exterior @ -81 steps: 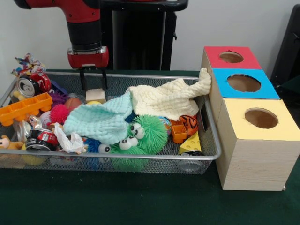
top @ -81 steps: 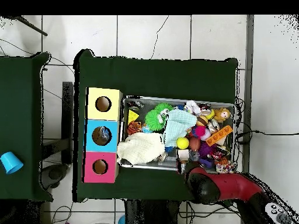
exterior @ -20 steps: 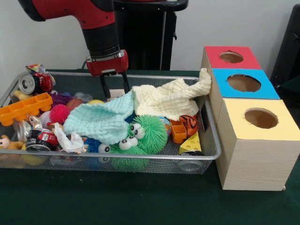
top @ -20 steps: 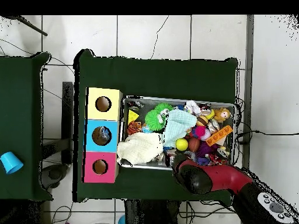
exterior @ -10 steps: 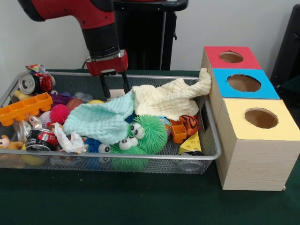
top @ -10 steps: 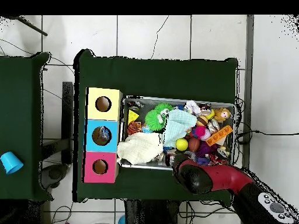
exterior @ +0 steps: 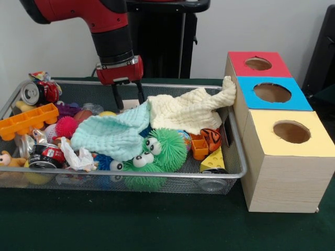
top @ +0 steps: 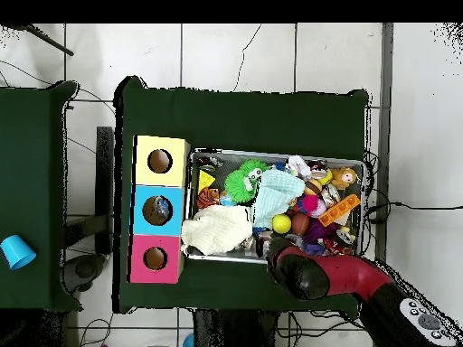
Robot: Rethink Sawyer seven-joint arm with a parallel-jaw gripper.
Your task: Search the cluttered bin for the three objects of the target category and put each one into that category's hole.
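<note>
The wire mesh bin point(exterior: 131, 173) is full of toys; it also shows in the overhead view point(top: 276, 153). My gripper point(exterior: 129, 97) hangs over the bin's far side, just behind the mint cloth point(exterior: 112, 135). It is open over a small pale block point(exterior: 131, 104). A see-through plastic piece point(exterior: 212, 184) lies at the bin's near right corner, and another point(exterior: 90, 108) shows behind the mint cloth. I cannot tell whether they are bottles. No blue label shows. The box beside the bin has a red hole point(exterior: 258, 64), a blue hole point(exterior: 272, 92) and a yellow hole point(exterior: 291, 132).
A cream cloth point(exterior: 188, 111) drapes from the bin onto the box. Green furry balls point(exterior: 159, 149), an orange brick point(exterior: 27, 121), drink cans point(exterior: 36, 93), a pink spiky ball point(exterior: 66, 126) and a cheese wedge point(exterior: 213, 161) crowd the bin. My arm point(top: 335, 276) covers the bin's edge in the overhead view.
Since four seconds ago my gripper has moved right in the front view. Over the last second it has barely moved.
</note>
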